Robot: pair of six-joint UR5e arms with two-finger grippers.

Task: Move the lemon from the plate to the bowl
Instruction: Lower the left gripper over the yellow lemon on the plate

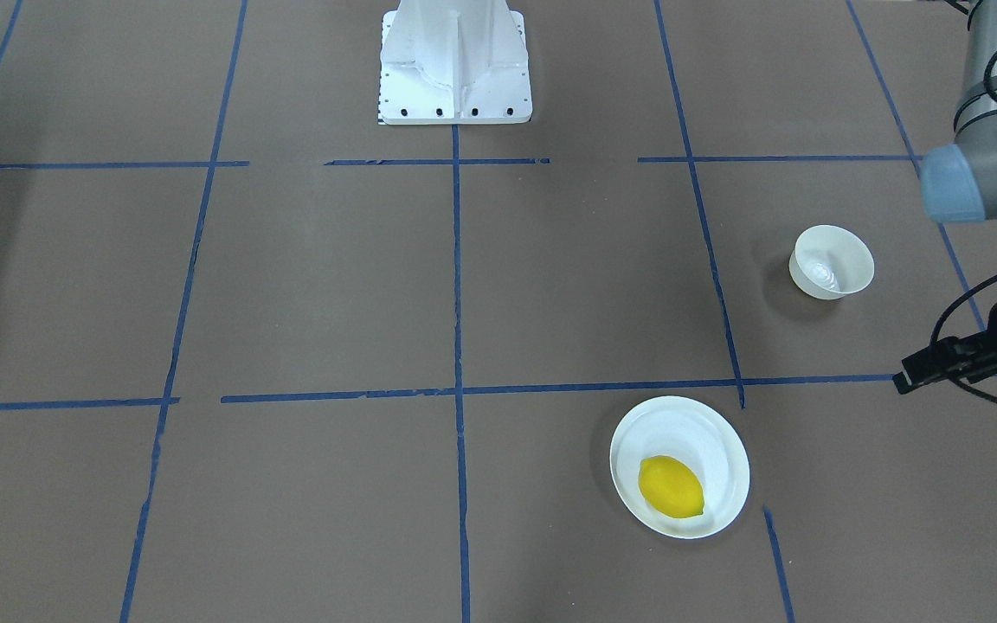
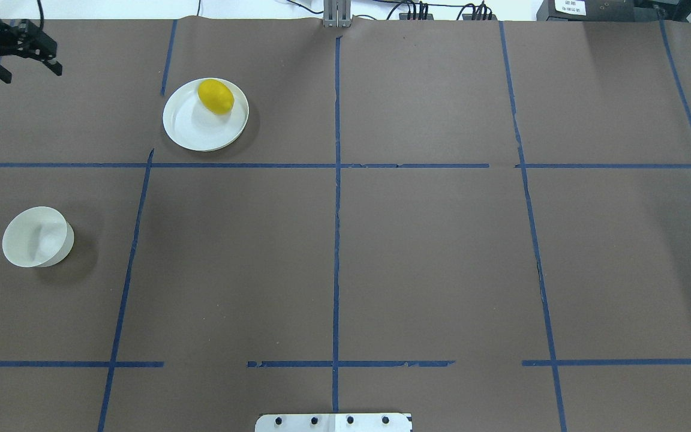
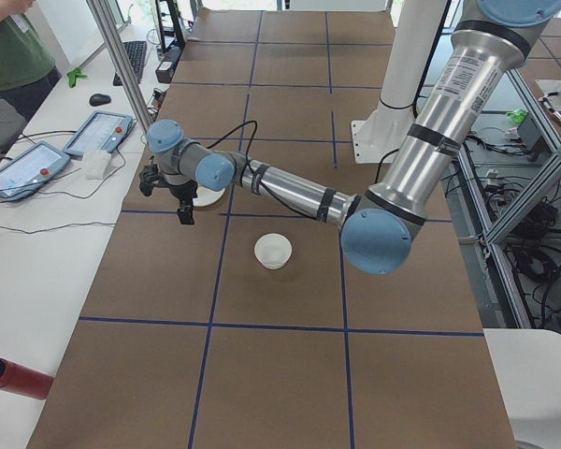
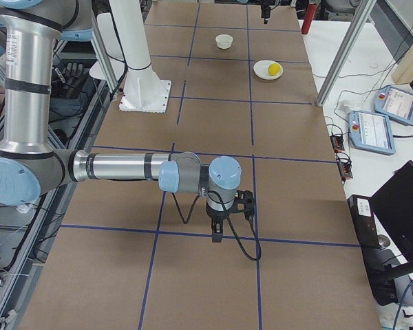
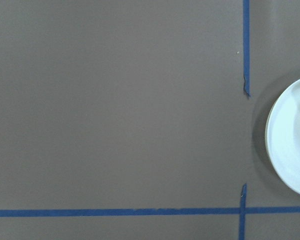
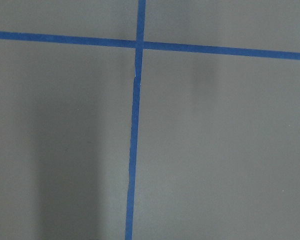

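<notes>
The yellow lemon (image 1: 672,487) (image 2: 215,96) lies on the flat white plate (image 1: 680,428) (image 2: 195,129), near its far rim as seen from the robot. The small deep white bowl (image 1: 832,262) (image 2: 38,236) stands empty, on the robot's left and nearer to it than the plate. My left gripper (image 2: 30,72) (image 1: 905,381) hangs above the table to the left of the plate, away from both dishes, fingers apart and empty. The plate's rim (image 5: 290,145) shows at the right edge of the left wrist view. My right gripper (image 4: 220,223) shows only in the exterior right view, far from the dishes; it is open and empty.
The brown table is marked into squares by blue tape (image 2: 336,240). The white robot base (image 1: 455,69) stands at the near middle edge. Teach pendants (image 3: 98,133) and a red cylinder (image 3: 14,379) lie on the side bench. A person (image 3: 14,47) stands there.
</notes>
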